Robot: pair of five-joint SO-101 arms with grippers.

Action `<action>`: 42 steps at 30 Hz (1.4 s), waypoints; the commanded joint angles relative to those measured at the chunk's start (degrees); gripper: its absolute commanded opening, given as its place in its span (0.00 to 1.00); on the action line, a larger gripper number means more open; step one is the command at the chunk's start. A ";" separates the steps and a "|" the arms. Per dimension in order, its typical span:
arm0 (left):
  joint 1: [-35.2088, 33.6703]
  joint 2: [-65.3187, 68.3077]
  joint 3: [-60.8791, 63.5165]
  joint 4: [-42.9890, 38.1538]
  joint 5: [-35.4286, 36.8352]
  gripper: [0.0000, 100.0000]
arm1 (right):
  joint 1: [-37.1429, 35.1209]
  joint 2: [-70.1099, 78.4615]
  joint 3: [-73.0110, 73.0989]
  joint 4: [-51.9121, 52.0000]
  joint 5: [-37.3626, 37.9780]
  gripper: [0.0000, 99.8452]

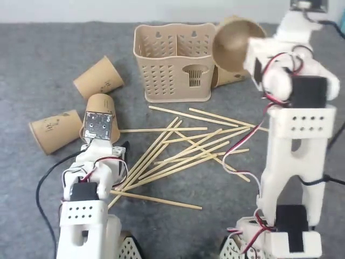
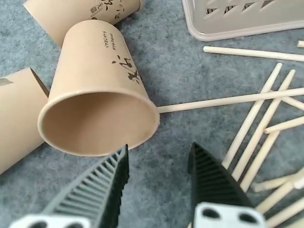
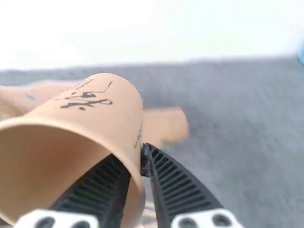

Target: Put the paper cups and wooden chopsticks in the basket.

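A beige slotted basket (image 1: 172, 65) stands at the back of the grey mat. My right gripper (image 3: 140, 154) is shut on the rim of a paper cup (image 3: 71, 137), which hangs tilted in the air beside the basket's right top edge (image 1: 234, 40). Another cup (image 1: 229, 80) lies behind it against the basket. Three cups lie on their sides at the left (image 1: 99, 78) (image 1: 54, 129) (image 1: 99, 105). My left gripper (image 2: 159, 159) is open just in front of the mouth of the nearest one (image 2: 99, 95). Several wooden chopsticks (image 1: 183, 145) lie scattered mid-mat.
The chopsticks (image 2: 256, 128) lie close beside the left gripper. The basket's base (image 2: 247, 23) is a short way beyond them. The right arm's tall white frame (image 1: 296, 151) stands over the mat's right side.
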 commanded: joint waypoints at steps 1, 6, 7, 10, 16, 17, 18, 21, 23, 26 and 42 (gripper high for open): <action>0.35 -1.49 -0.31 -1.67 -0.09 0.19 | -3.47 2.77 -2.55 -7.34 -0.70 0.01; 0.35 -1.14 -0.22 -3.16 -0.18 0.19 | -5.93 9.63 -2.55 -12.35 -0.62 0.01; 0.35 -1.14 -0.22 -3.16 -0.09 0.19 | -6.02 10.86 -2.55 -12.70 -0.62 0.01; 0.35 -1.14 -0.22 -3.16 -0.18 0.19 | -6.02 13.49 -2.55 -13.23 -0.62 0.01; 0.35 -1.14 -0.22 -3.25 -0.18 0.19 | -5.85 14.46 -2.55 -11.47 -0.53 0.01; 0.35 -1.14 -0.22 -3.25 -0.18 0.19 | -5.85 14.46 -2.55 -11.47 -0.53 0.01; 0.35 -1.14 -0.22 -3.25 -0.18 0.19 | -5.85 14.64 -2.55 -11.47 -0.53 0.01; 0.35 -1.14 -0.22 -3.25 -0.18 0.19 | -5.93 15.08 -2.55 -11.56 1.05 0.06; 0.35 -1.14 -0.22 -3.25 -0.18 0.19 | -5.85 15.16 -2.55 -11.21 -0.70 0.16; 0.35 -1.14 -0.22 -3.25 -0.18 0.19 | -4.79 14.55 -2.64 -11.74 -6.68 0.29; 0.35 -1.23 0.04 -3.25 -0.26 0.19 | -4.09 14.46 -26.55 24.75 -2.55 0.10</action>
